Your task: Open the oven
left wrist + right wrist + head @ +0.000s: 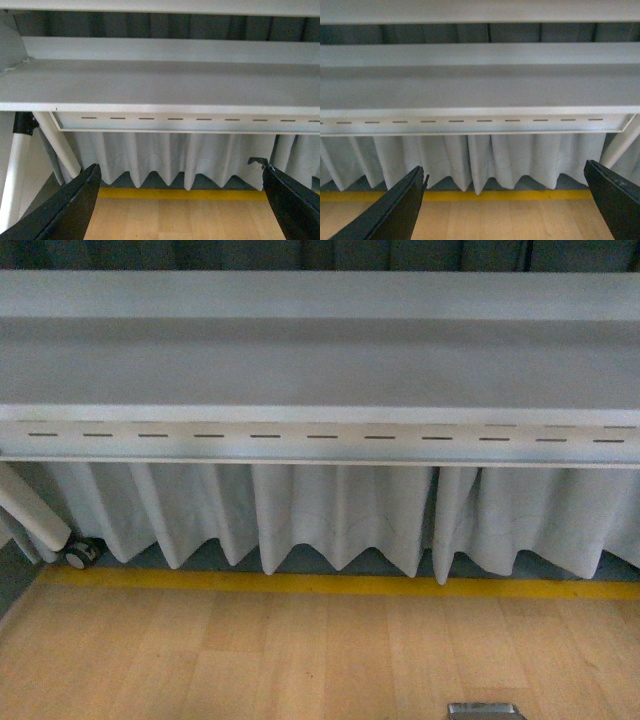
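Oven: none of your three views showed it, so its place could not be told.
Left gripper (176, 167): your two black fingers (70, 205) stood wide apart, holding nothing, and pointed toward the curtain under the table.
Right gripper (504, 167): its jaws were also spread wide and held nothing, facing the same curtain.
Table (320, 370): a long grey top ran left to right across the far side of your front view, with a pale rail (320, 436) of short slots along its near edge.
Curtain (340, 515): white pleated cloth hung below the rail, its hem falling in points.
Floor (250, 660): light wood lay near you, with a yellow stripe (320, 584) at the foot of the curtain.
Wheel (80, 554): a small caster sat at the left, beside a slanted white leg (35, 510).
Metal piece (487, 710): a grey edge showed near right; you could not tell what it was.
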Robot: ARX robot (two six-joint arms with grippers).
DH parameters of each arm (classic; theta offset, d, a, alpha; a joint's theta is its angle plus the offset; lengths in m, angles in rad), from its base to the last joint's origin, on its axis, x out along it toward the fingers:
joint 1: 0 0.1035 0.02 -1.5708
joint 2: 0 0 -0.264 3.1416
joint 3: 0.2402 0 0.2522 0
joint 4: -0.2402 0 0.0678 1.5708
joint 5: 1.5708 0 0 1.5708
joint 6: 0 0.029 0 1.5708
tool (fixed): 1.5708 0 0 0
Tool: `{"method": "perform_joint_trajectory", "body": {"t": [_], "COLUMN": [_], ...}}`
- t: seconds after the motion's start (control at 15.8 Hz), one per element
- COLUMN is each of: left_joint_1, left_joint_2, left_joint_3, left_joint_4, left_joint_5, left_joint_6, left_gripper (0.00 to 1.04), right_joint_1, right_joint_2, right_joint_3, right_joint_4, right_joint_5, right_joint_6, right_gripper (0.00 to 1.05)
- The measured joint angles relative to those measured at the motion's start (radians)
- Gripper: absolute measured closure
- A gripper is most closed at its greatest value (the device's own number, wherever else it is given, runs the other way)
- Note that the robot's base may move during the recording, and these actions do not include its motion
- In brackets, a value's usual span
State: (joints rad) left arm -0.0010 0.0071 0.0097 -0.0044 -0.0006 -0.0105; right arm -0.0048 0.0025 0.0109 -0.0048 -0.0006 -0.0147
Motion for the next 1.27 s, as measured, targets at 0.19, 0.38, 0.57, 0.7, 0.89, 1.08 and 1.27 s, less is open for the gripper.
{"method": "perform_joint_trajectory", "body": {"t": [0.19, 0.38, 0.57, 0.7, 0.89, 1.08, 1.27], "left_joint_1": [0.000, 0.000, 0.000, 0.000, 0.000, 0.000, 0.000], "left_joint_2": [0.000, 0.000, 0.000, 0.000, 0.000, 0.000, 0.000], "left_joint_3": [0.000, 0.000, 0.000, 0.000, 0.000, 0.000, 0.000], "left_joint_4": [0.001, 0.001, 0.001, 0.001, 0.000, 0.002, 0.001], "left_joint_5": [0.000, 0.001, 0.000, 0.000, 0.000, 0.002, 0.001], "left_joint_6": [0.000, 0.001, 0.001, 0.001, 0.000, 0.001, 0.001], "left_gripper": [0.07, 0.07, 0.07, 0.07, 0.07, 0.07, 0.07], "right_joint_1": [0.000, 0.000, 0.000, 0.000, 0.000, 0.000, 0.000], "right_joint_2": [0.000, 0.000, 0.000, 0.000, 0.000, 0.000, 0.000], "right_joint_3": [0.000, 0.000, 0.000, 0.000, 0.000, 0.000, 0.000], "right_joint_4": [0.001, 0.001, 0.001, 0.002, 0.001, 0.001, 0.003], "right_joint_5": [0.000, 0.001, 0.000, 0.000, 0.001, 0.001, 0.001], "right_joint_6": [0.000, 0.000, 0.000, 0.000, 0.000, 0.000, 0.000], "right_gripper": [0.06, 0.06, 0.06, 0.06, 0.06, 0.06, 0.06]}}
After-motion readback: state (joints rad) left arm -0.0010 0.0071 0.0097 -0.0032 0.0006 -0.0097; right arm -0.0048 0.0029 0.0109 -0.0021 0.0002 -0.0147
